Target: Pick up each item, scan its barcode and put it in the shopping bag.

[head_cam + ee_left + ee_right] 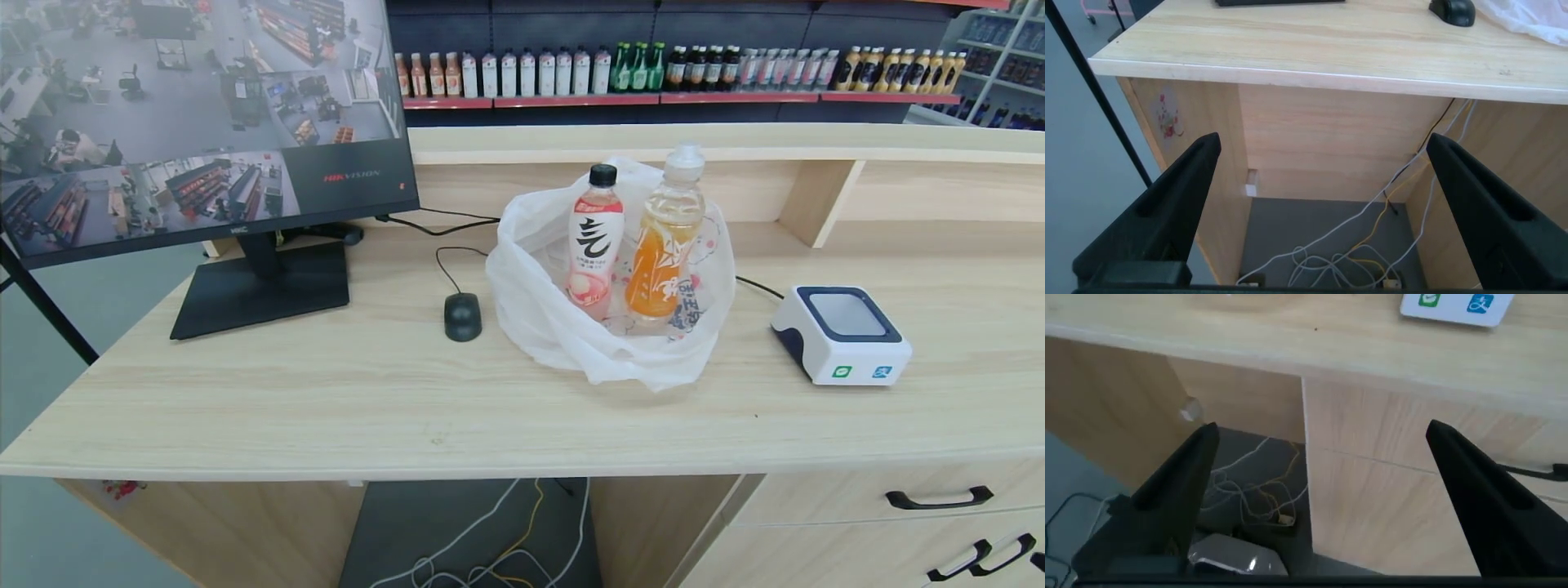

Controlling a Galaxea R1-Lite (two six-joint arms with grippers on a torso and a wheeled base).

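**Head view: two bottles upright in the bag, both grippers spread out of view in front of the counter edge**

The light wood counter (326, 408) runs the full width, with a raised ledge along its back and a broad bare strip up to its front edge. A monitor (196, 106) stands on the left rear part.

The white plastic shopping bag (539, 318) sits mid-counter with its mouth slumped open. Two bottles stand upright inside it, close together. One is a pink-labelled bottle (596, 245) with a black cap. The other is an orange drink bottle (663, 245) with a clear cap.

The white-and-navy barcode scanner (841, 335) sits apart from the bag, on its right. A black mouse (462, 316) lies just beside the bag's left.

The left gripper (1323, 143) and right gripper (1323, 429) sit a little above and in front of the counter edge, fingers wide apart and holding nothing.
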